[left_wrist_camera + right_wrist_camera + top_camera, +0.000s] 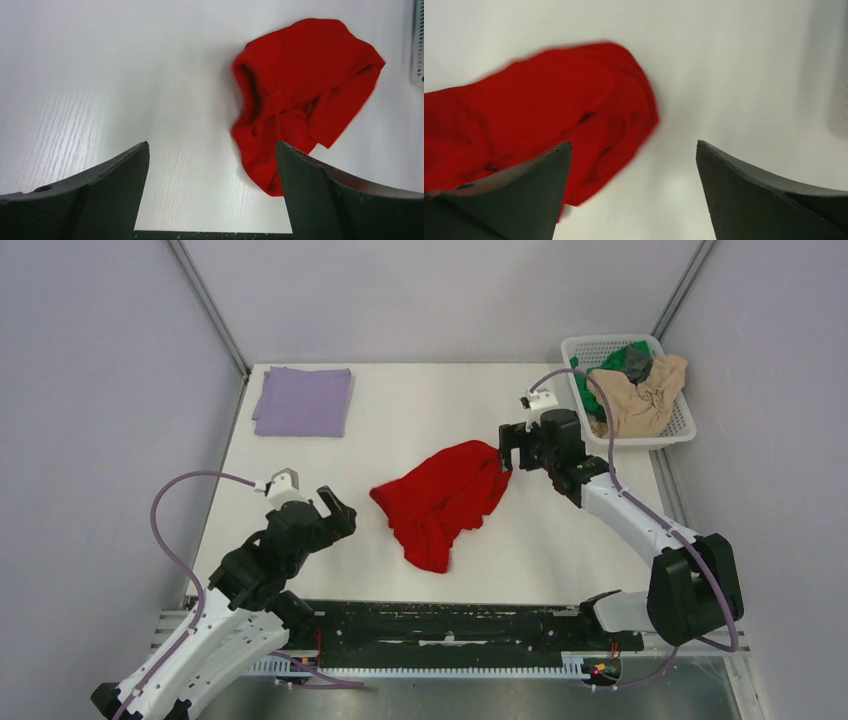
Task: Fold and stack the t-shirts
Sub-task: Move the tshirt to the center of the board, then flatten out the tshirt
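Crumpled red t-shirt [440, 502] lies diagonal; its far corner sits at the right gripper [505, 452], the nearer arm; left gripper [338, 512] stands apart. 2 grippers spread, empty.

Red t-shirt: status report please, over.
Left tool open, empty, short of red t-shirt. Right tool open over its far corner. Shirt crumpled, not folded. Nothing between tools and shirt.

My top view was bright and evenly lit, with only faint, soft shadows on the matte white wood-grain table [420, 410]. My left wrist view was crisp on the crumpled bright red cloth t-shirt [300, 90]. My right wrist view was smeared by motion blur, the shirt's edges and the table grain washed soft.
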